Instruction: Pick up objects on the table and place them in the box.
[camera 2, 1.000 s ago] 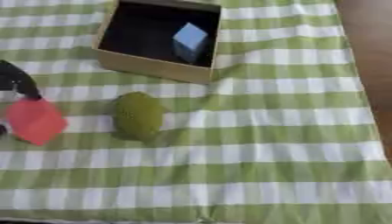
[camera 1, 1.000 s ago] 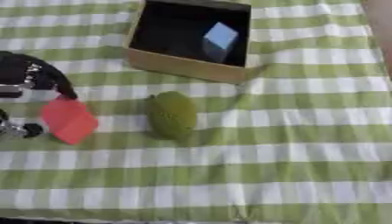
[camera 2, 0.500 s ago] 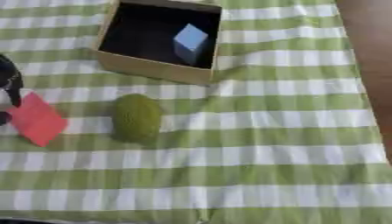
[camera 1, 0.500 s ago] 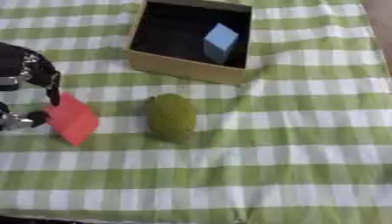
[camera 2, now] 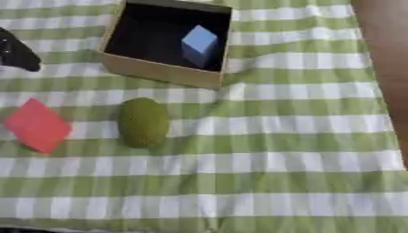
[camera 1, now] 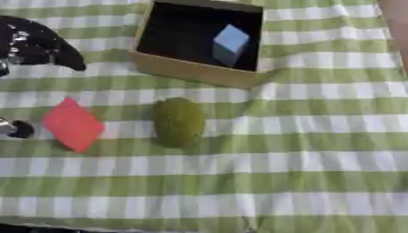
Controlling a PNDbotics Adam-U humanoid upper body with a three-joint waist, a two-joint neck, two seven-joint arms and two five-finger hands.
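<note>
Desk [camera 1: 334,173], covered w/ green-white check cloth, carries everything. Box [camera 1: 191,73], open-topped cardboard w/ dark inside, is taken as landmark; a pale blue block [camera 1: 229,43] already lies in it, toward its right wall.

Left hand [camera 1: 36,43] is seen well left of the box, at the view's edge; fingers spread apart, nothing held. Right hand is not seen.

Green oval object [camera 1: 178,122] lies just below the box's front wall. Judged light, rounded, maybe soft or rough-skinned; best taken across its narrow width.

Red block [camera 1: 73,124] lies below-left of the box, near the oval, resting apart from the hand. Judged light, stiff, flat-faced; opposite faces should be pinched.

Vs. 1 s ago: hand was open beside the red block; now it's a little wider open and the hand has been drawn back up-left.
</note>
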